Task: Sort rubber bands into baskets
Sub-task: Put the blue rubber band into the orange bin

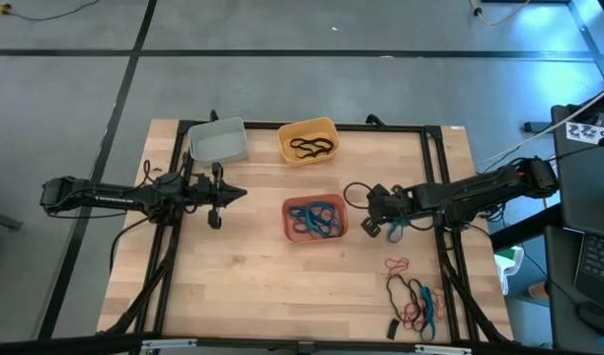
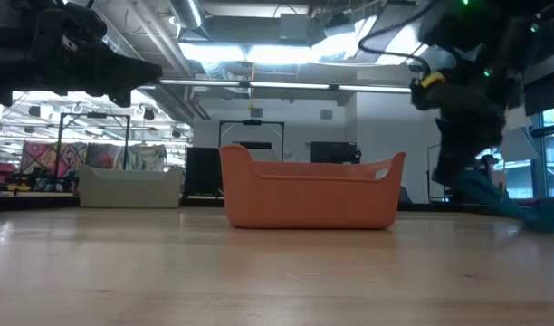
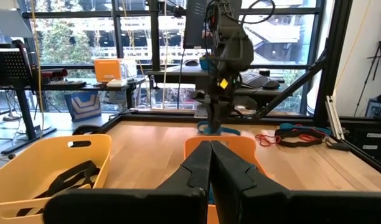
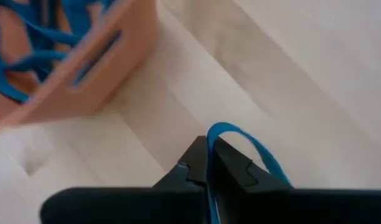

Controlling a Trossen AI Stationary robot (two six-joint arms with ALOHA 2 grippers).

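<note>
My right gripper (image 1: 377, 223) hovers just right of the salmon-red basket (image 1: 315, 219), shut on a blue rubber band (image 4: 241, 140). That basket holds several blue bands (image 1: 317, 217). The yellow-orange basket (image 1: 308, 141) at the far side holds black bands (image 1: 312, 148). The pale grey-white basket (image 1: 219, 141) stands to its left. A loose heap of red, black and blue bands (image 1: 413, 296) lies on the table near the right front. My left gripper (image 3: 210, 149) is shut on nothing and waits level above the table's left half. My right gripper pinches one strand of the blue band (image 4: 214, 133) between its two fingertips. The fingers slant down from the table's right side. The band arches out past the tips and hangs below them (image 3: 218, 129); I cannot tell whether its lower end rests on the table.
A black frame (image 1: 435, 158) borders the wooden table top. Bare wood lies between the salmon-red basket and the table's front edge (image 1: 282, 296). Beyond the table are room windows, desks and equipment.
</note>
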